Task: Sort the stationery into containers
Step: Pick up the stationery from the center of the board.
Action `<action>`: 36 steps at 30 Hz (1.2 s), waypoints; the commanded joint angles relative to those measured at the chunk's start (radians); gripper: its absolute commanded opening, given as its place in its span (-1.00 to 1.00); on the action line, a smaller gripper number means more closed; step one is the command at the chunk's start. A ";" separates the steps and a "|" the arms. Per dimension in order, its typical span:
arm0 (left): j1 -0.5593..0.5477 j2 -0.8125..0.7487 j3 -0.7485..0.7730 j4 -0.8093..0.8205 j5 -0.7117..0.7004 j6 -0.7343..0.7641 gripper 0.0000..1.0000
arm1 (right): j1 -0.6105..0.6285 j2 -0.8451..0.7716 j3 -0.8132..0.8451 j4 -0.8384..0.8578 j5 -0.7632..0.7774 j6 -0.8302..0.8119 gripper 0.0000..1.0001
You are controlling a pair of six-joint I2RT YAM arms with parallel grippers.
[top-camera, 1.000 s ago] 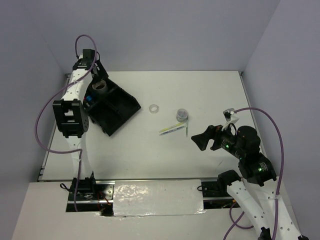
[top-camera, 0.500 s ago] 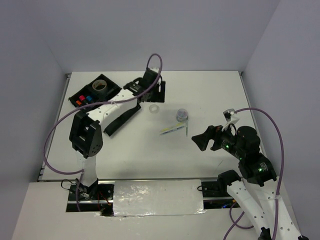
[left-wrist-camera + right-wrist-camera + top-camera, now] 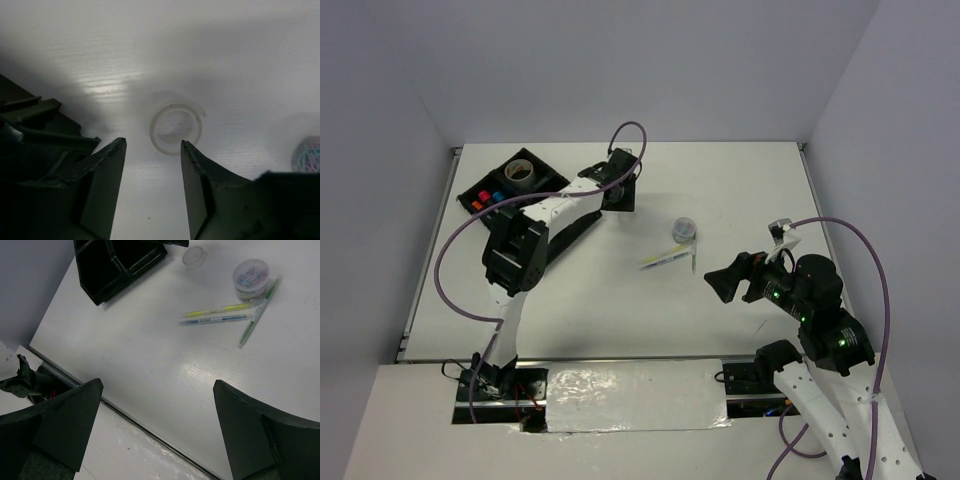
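**Left arm lines up on the clear tape ring beside the tray**

The left gripper (image 3: 153,142) hangs low over the small clear plastic tape ring (image 3: 176,128). Its jaws stand apart with nothing between them, and the ring lies flat just past the tips, right of the gap's centre, which looks like the line-up for a pinch. The ring sits on the table just off the right-hand edge of the black four-compartment plastic tray (image 3: 130,277).

Inside the tray, the greyish tape roll (image 3: 520,172) fills the far compartment, and the short black highlighters with coloured caps (image 3: 488,198) share the one beside it. The thin yellow-green and white pens (image 3: 215,315) and a round clear tub of coloured clips (image 3: 250,277) lie well to the tray's right.

The right gripper (image 3: 157,385) waits farther right again, spread wide and empty, probably keeping clear.

The matte white table (image 3: 740,180) is enclosed by plain pale lilac walls.
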 commanded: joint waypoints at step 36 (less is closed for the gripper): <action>0.030 0.006 0.197 -0.063 0.043 -0.005 -0.85 | 0.013 -0.005 0.013 0.019 0.000 -0.016 1.00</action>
